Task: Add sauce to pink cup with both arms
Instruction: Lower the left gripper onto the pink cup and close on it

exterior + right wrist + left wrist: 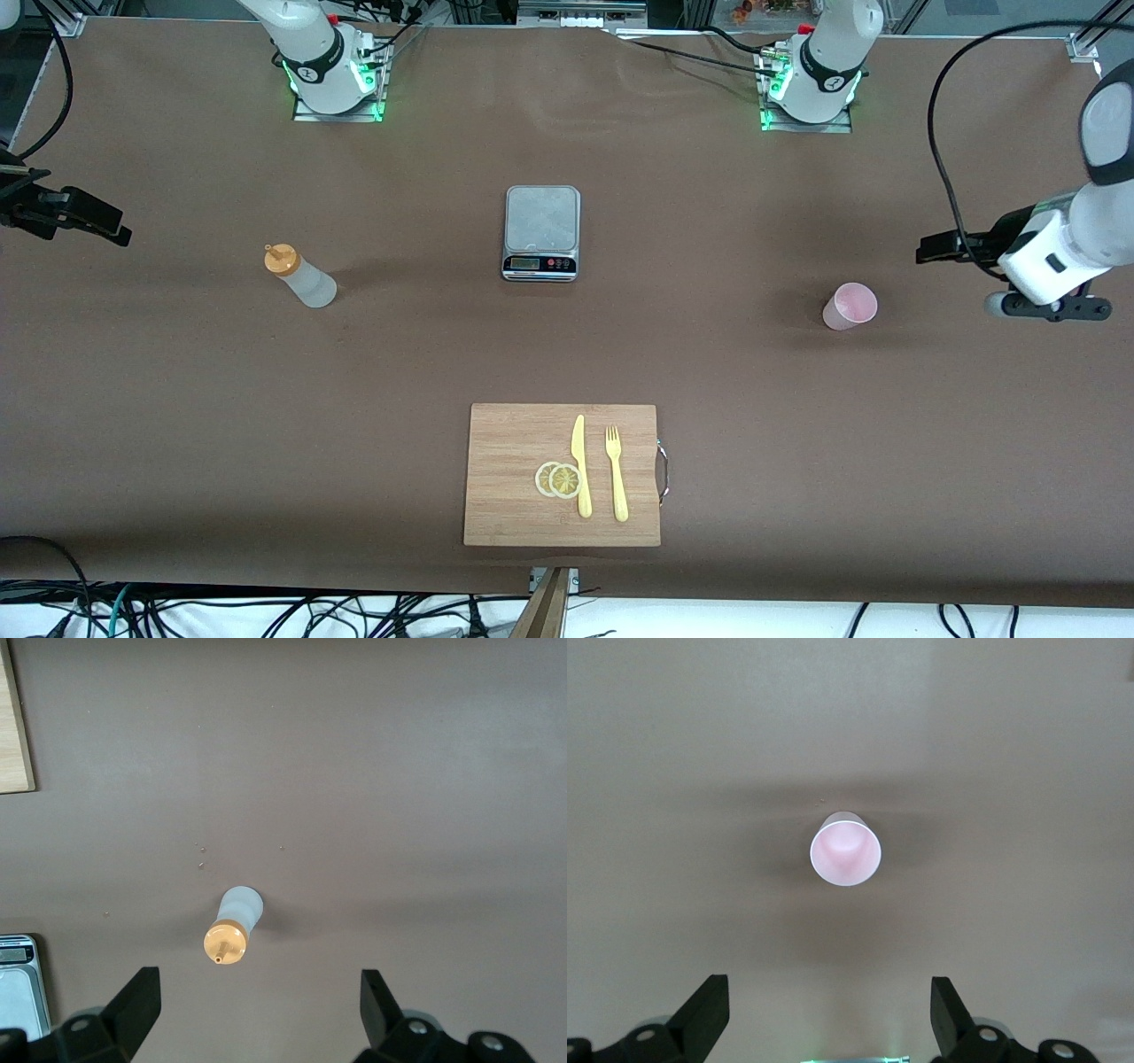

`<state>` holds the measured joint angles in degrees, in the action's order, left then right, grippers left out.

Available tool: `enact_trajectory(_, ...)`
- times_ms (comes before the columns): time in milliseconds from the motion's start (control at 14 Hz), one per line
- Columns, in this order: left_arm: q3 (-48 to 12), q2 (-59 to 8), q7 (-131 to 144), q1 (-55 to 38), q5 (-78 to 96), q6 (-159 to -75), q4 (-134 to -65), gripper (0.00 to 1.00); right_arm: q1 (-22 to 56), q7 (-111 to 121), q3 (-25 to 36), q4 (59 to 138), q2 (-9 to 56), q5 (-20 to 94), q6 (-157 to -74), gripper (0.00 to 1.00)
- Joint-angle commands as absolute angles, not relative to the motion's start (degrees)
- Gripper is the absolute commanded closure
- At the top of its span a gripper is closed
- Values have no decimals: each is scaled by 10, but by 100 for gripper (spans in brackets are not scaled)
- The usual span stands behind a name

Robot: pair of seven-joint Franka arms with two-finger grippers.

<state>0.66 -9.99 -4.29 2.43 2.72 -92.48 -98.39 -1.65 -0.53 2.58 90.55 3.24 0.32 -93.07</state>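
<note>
We have both arms pulled out to the table's ends, each looking down on its own target. Our left gripper [830, 1014] hangs with its fingers spread wide and empty, over the table at the left arm's end, with the pink cup [850, 307] standing upright close by. Our right gripper [257, 1010] is just as wide apart and holds nothing, up over the right arm's end; the sauce bottle [300, 276] stands upright near it, orange cap on. Between the two sits a scale [542, 232], bare on top, likely where we weigh the pour. Nearer the front camera lies a cutting board [514, 443] with a knife [580, 465], fork [616, 474] and lemon slices [558, 479]
</note>
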Motion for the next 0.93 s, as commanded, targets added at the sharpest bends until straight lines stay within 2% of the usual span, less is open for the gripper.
enact_trajectory(0,13,-84,-61,17,3,-972,-1041,0,-18,-10,26,904,30,12,-933,0)
enact_trajectory(358,13,-85,-79,22,-11,-1141,-1164,0,-19,-10,26,904,30,12,-933,0)
enact_trajectory(860,14,-108,-114,26,-11,-1275,-1246,1,-19,-9,26,904,30,12,-933,0)
